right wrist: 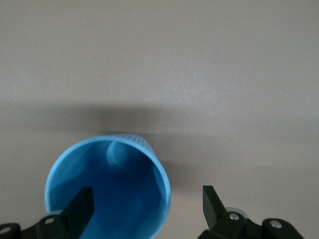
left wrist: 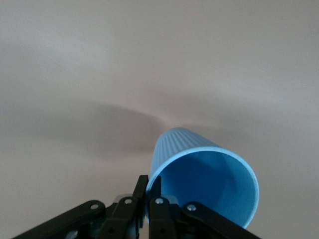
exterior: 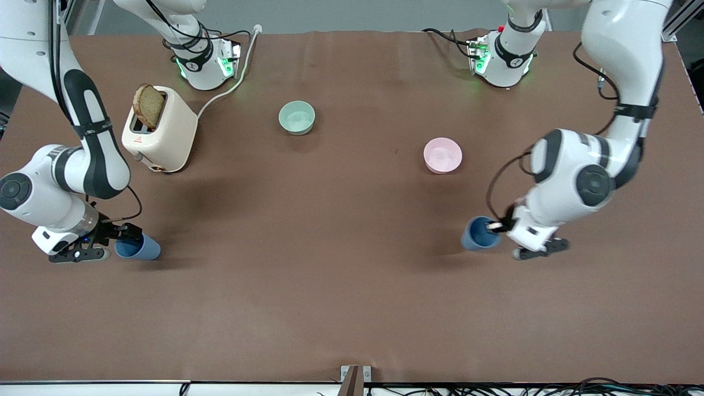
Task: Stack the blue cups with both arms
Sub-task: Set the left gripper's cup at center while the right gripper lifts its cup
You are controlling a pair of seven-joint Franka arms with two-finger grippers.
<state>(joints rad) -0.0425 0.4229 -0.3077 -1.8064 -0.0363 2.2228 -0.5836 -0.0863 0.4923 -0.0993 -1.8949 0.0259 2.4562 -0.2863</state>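
Observation:
One blue cup (exterior: 479, 234) is near the left arm's end of the table. My left gripper (exterior: 498, 225) is shut on its rim, one finger inside and one outside; the left wrist view shows the cup (left wrist: 209, 184) pinched at the gripper (left wrist: 149, 181). The other blue cup (exterior: 138, 247) stands near the right arm's end. My right gripper (exterior: 122, 234) is open at its rim. In the right wrist view the gripper (right wrist: 147, 194) straddles that cup's (right wrist: 107, 189) wall, one finger (right wrist: 82, 204) inside and the other outside, apart from it.
A cream toaster (exterior: 165, 135) with a bread slice (exterior: 148, 104) stands near the right arm's base, its white cable (exterior: 231, 82) running toward the base. A pale green bowl (exterior: 297, 117) and a pink bowl (exterior: 443, 155) sit farther from the front camera than the cups.

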